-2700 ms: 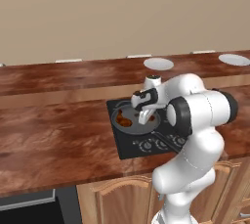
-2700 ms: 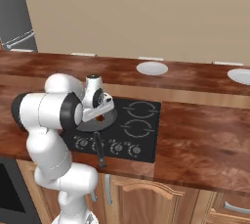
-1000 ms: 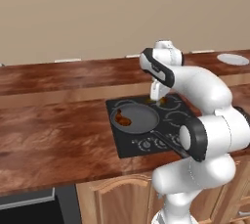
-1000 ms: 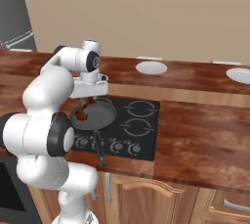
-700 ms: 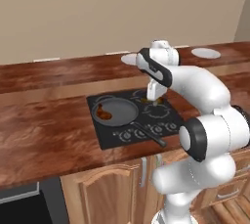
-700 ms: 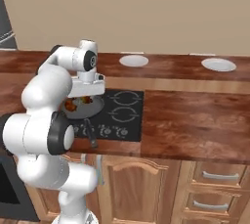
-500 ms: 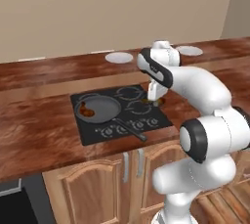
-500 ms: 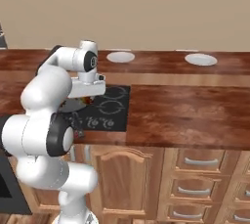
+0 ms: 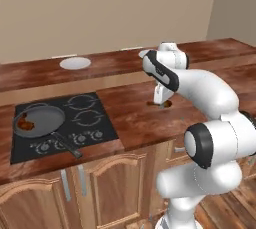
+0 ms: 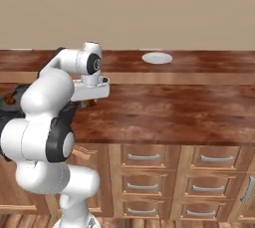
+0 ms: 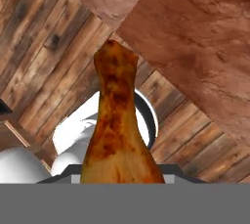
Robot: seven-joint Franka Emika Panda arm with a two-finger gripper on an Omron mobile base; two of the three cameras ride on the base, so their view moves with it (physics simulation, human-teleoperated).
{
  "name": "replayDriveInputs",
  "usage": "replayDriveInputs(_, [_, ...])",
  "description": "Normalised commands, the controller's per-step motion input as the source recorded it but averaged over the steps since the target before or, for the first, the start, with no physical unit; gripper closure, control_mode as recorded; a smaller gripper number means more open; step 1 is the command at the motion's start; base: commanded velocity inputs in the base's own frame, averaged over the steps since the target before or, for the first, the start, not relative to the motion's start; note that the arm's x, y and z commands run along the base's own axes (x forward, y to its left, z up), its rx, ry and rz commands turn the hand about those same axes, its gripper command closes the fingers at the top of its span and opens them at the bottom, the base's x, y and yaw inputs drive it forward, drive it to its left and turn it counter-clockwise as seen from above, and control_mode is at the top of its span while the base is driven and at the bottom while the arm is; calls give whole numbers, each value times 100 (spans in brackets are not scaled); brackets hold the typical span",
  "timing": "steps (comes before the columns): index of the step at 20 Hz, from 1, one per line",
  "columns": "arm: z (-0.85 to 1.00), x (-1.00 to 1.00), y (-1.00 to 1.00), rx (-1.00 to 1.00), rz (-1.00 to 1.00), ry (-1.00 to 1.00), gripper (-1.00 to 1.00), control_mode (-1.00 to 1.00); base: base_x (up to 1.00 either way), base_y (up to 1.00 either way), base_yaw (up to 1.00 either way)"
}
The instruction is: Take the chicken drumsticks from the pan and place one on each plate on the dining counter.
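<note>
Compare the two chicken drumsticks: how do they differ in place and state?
One drumstick is clamped in the hand, carried in the air above the floor in front of the lower counter; the other drumstick lies loose at the left edge of the pan on the stovetop. The held one lies level across the fingers; the other rests flat. Both are glossy reddish-brown.

- Two glossy reddish-brown drumsticks are counted: one in the pan [image 9: 26, 121], one held at the gripper [image 11: 119, 130].
- One round dark-grey frying pan [image 9: 42, 119] is seen.
- Two round flat white plates are counted: [image 9: 75, 63] and [image 10: 157, 57].
- One black stovetop [image 9: 85, 118] is seen.
</note>
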Motion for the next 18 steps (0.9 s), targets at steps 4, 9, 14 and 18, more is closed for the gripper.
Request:
replayDriveInputs(4, [0, 0, 0, 0, 0, 0, 100, 100, 0, -100, 0])
replayDriveInputs(9, [0, 0, 0, 0, 0, 0, 100, 100, 0, -100, 0])
replayDriveInputs(14, [0, 0, 0, 0, 0, 0, 100, 100, 0, -100, 0])
replayDriveInputs(18, [0, 0, 0, 0, 0, 0, 100, 100, 0, -100, 0])
